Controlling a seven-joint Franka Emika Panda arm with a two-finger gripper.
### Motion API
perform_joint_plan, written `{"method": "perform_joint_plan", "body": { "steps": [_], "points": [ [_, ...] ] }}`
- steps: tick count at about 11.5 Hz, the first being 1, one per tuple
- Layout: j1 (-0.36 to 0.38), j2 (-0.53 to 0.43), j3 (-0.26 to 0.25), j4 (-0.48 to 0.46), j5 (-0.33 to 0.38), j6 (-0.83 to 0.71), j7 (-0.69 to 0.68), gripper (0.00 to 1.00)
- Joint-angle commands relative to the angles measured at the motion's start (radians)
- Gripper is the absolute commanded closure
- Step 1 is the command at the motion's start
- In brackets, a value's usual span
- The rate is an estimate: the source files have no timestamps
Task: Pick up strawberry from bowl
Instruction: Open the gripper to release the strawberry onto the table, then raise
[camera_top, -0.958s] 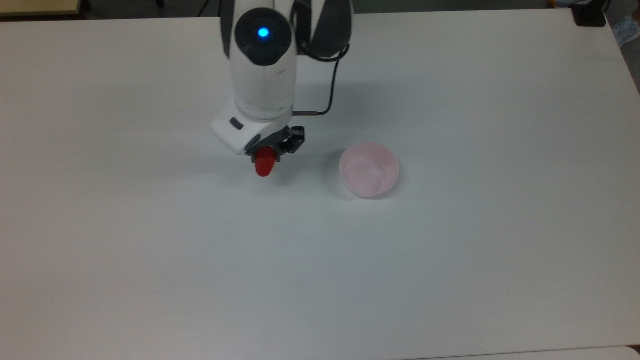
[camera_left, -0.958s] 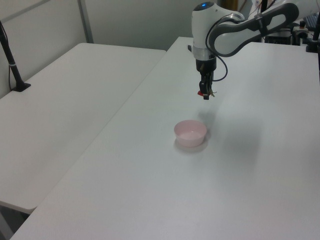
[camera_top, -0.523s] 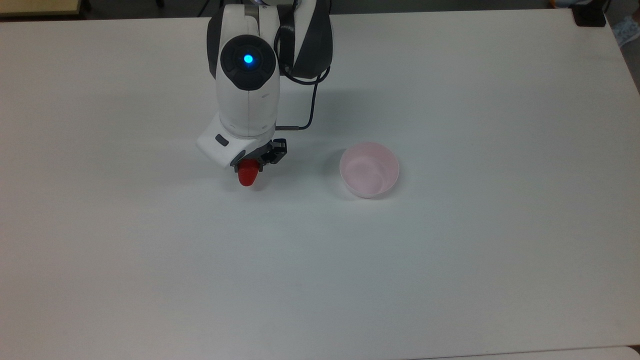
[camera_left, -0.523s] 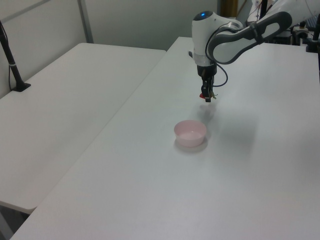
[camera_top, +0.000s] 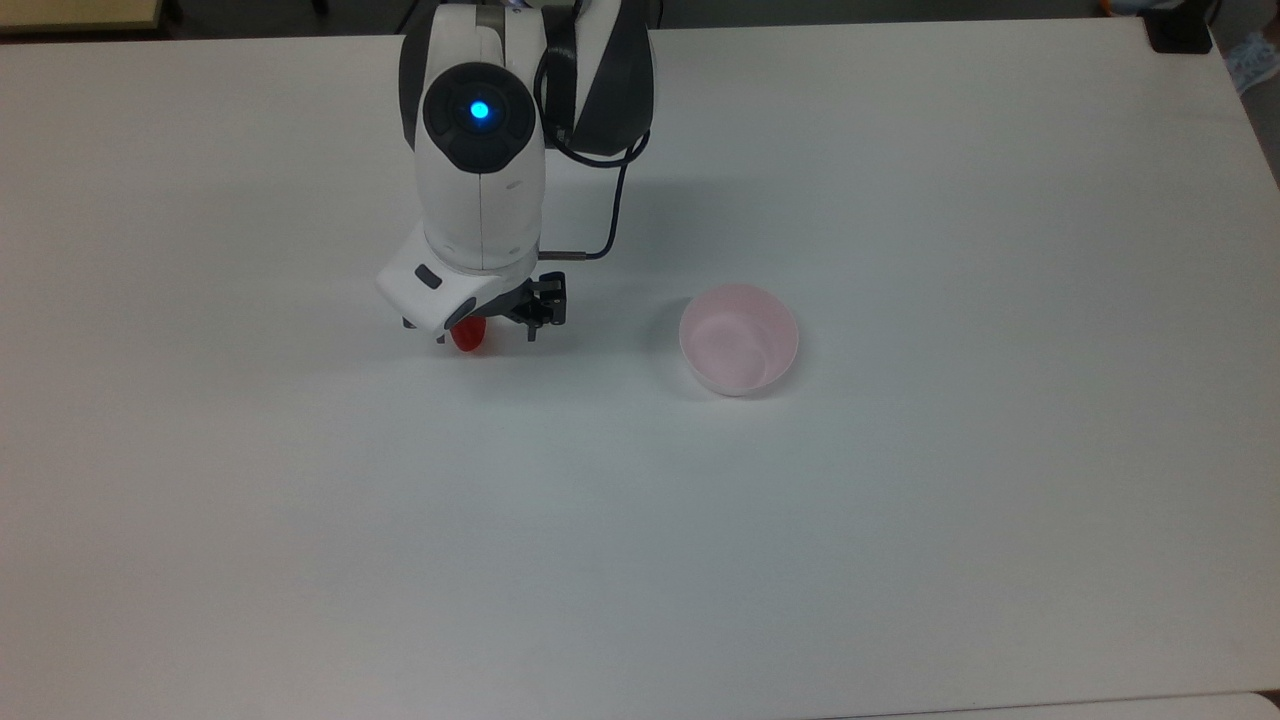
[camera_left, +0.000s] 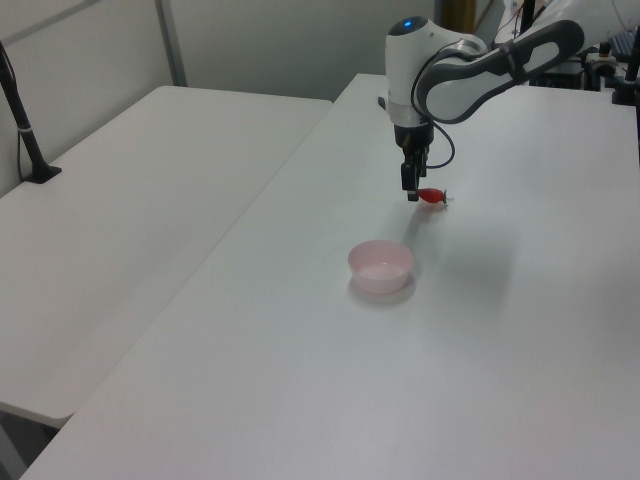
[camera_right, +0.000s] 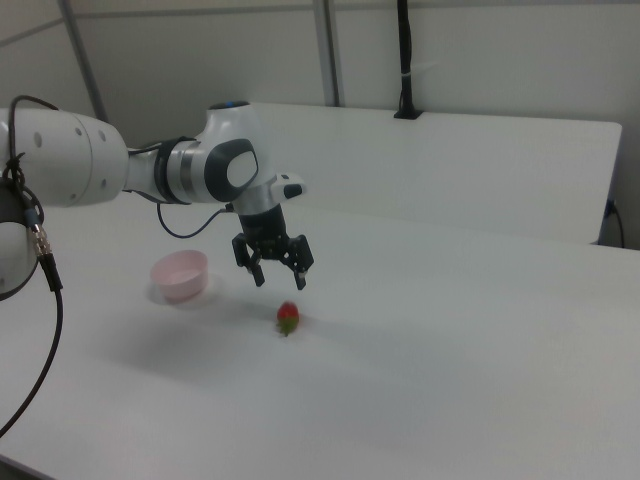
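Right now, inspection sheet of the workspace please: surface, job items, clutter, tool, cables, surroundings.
Surface: white table, bare apart from the job's things.
Strawberry: strawberry lies on the table, outside the bowl, beneath the tool.
Bowl: pink bowl upright, nothing in it, to the top view's right of the strawberry and apart from it.
Clutter: nothing seen.
Tool: tool open, fingers spread, above the strawberry, holding nothing.
Cables: black cable loops from the arm's wrist, off the table.
Surroundings: second white table alongside; dark post clamped at its edge.
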Motion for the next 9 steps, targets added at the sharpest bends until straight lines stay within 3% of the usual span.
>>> {"method": "perform_joint_plan", "body": {
  "steps": [1,5,7,9],
  "points": [
    [0.008,-0.106,0.009,-0.014,-0.008,-0.058,0.022,0.00],
    [0.047,-0.271,0.016,-0.014,0.014,-0.247,0.041,0.00],
    [0.066,-0.353,0.011,-0.016,0.086,-0.298,0.154,0.00],
    [0.075,-0.415,0.003,-0.022,0.100,-0.367,0.174,0.00]
  ]
}}
